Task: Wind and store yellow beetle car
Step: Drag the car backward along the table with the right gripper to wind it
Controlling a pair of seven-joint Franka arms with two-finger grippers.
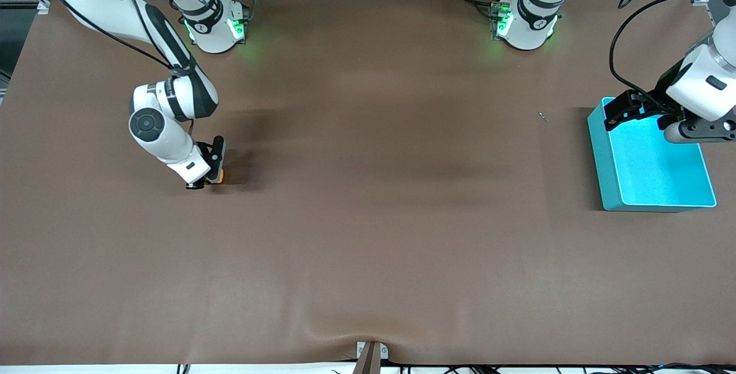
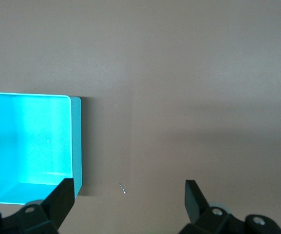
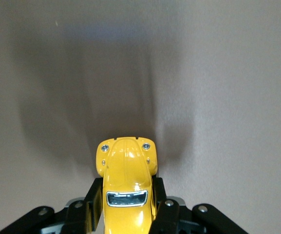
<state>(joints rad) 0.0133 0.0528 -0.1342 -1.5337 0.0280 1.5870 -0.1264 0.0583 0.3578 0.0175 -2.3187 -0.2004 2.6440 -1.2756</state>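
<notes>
The yellow beetle car [image 3: 125, 185] is clamped between the fingers of my right gripper [image 3: 126, 204], its rounded nose sticking out past the fingertips. In the front view only a sliver of the yellow car [image 1: 221, 176] shows under my right gripper [image 1: 215, 172], which is low at the table surface toward the right arm's end. I cannot tell whether the wheels touch the table. My left gripper [image 1: 614, 113] is open and empty, over the edge of the teal bin [image 1: 601, 149] that lies farthest from the front camera. In the left wrist view my left gripper [image 2: 129, 196] shows its jaws wide apart.
The teal bin [image 2: 77, 146] stands at the left arm's end of the table with nothing in it. A tiny metal scrap [image 1: 543, 116] lies on the brown mat beside the bin, toward the middle; it also shows in the left wrist view [image 2: 121, 187].
</notes>
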